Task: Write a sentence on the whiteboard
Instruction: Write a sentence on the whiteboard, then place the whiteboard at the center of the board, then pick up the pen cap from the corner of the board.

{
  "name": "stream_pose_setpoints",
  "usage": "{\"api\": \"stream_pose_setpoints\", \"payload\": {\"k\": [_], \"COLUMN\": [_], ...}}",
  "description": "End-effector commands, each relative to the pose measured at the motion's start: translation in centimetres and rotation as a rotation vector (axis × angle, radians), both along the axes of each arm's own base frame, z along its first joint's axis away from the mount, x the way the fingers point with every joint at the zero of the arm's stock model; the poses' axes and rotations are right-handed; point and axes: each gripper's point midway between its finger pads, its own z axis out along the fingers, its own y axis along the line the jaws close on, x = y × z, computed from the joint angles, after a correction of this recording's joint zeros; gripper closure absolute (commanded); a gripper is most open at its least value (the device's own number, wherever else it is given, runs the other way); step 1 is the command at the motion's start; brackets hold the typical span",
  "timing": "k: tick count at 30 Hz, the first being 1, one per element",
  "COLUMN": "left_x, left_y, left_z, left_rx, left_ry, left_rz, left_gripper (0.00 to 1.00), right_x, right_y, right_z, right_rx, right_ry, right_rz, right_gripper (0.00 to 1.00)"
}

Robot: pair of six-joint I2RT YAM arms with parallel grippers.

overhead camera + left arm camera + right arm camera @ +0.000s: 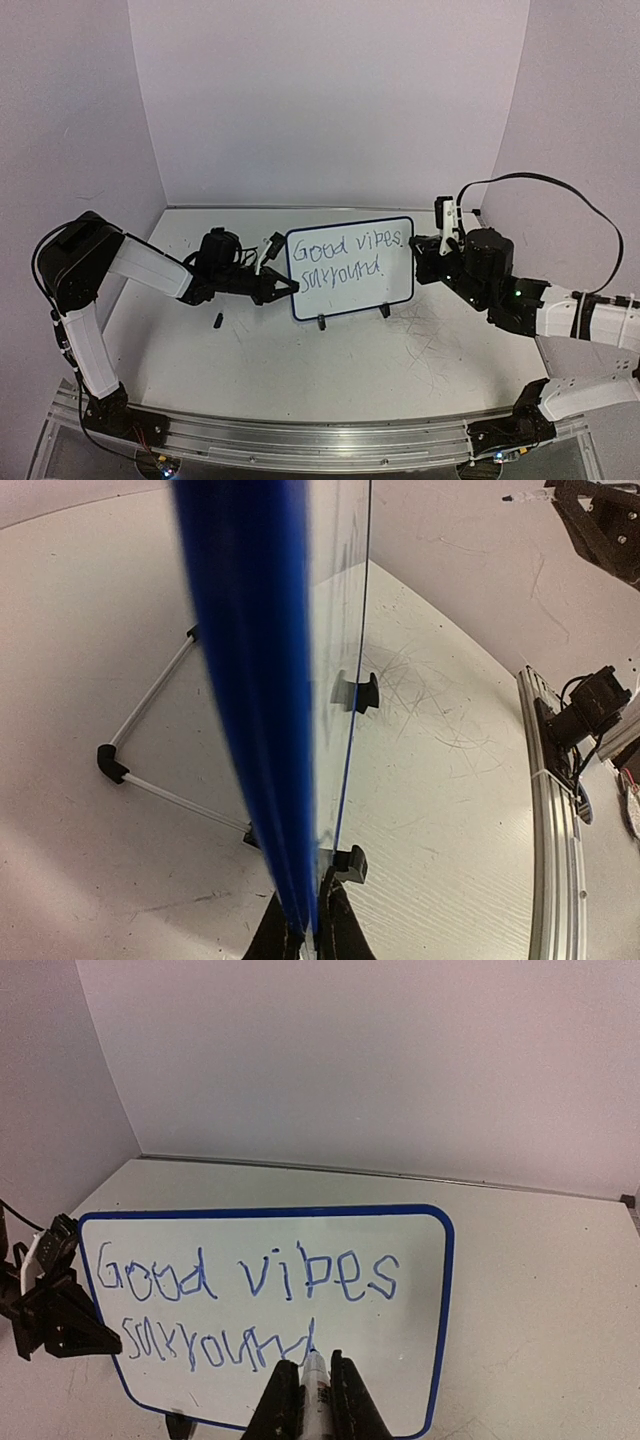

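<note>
- An aluminium rail (320, 440) runs along the near edge of the scratched table (300, 370), with both arm bases fixed to it.
- A small dark object (217, 320) lies on the table left of centre, apart from everything else; what it is cannot be told.
- The whiteboard (390, 280) stands upright near the middle of the table on two black feet (322, 322), its written face towards the arms.
- The left end effector (290, 287) is closed on the board's left edge, its fingers pinching the blue frame low on that side.
- The right end effector (312, 1365) is closed on a white marker (315, 1395), and reaches in from the right.
- The marker's tip is held off the board.
- The sentence (250, 1300) sits in two lines of blue handwriting: "Good vibes" above, and below it a scrawled word that looks like "surround".
- The pale back wall (330, 100) rises behind the board.
</note>
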Motion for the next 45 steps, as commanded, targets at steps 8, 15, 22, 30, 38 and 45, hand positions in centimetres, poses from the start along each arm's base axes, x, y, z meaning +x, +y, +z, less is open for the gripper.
{"api": "stream_pose_setpoints", "payload": {"k": [8, 15, 22, 30, 38, 45], "left_x": [0.3, 0.8, 1.4, 0.2, -0.7, -1.7], "left_y": [2.5, 3.5, 4.1, 8.4, 17.6, 18.6], "left_z": [-4.3, -5.5, -3.2, 3.1, -0.3, -4.9], "left_rx": [0.199, 0.264, 0.248, 0.176, 0.376, 0.582], "left_ry": [0.159, 0.161, 0.114, 0.053, 0.334, 0.447], "left_rz": [0.084, 0.130, 0.196, 0.417, 0.941, 0.947], "left_gripper": [0.91, 0.87, 0.69, 0.48, 0.28, 0.31], "right_x": [0.1, -0.4, -0.7, -0.4, 0.0, -0.4], "right_y": [-0.6, -1.4, -1.8, -1.0, 1.2, 2.3], "right_z": [1.3, 1.7, 1.9, 1.2, 0.3, 0.3], "right_rx": [0.009, 0.014, 0.011, -0.012, -0.064, -0.079], "right_ry": [-0.076, -0.113, -0.138, -0.136, -0.094, -0.069], "right_rz": [-0.014, -0.027, -0.027, -0.002, 0.085, 0.145], "right_gripper": [1.00, 1.00, 1.00, 1.00, 1.00, 1.00]}}
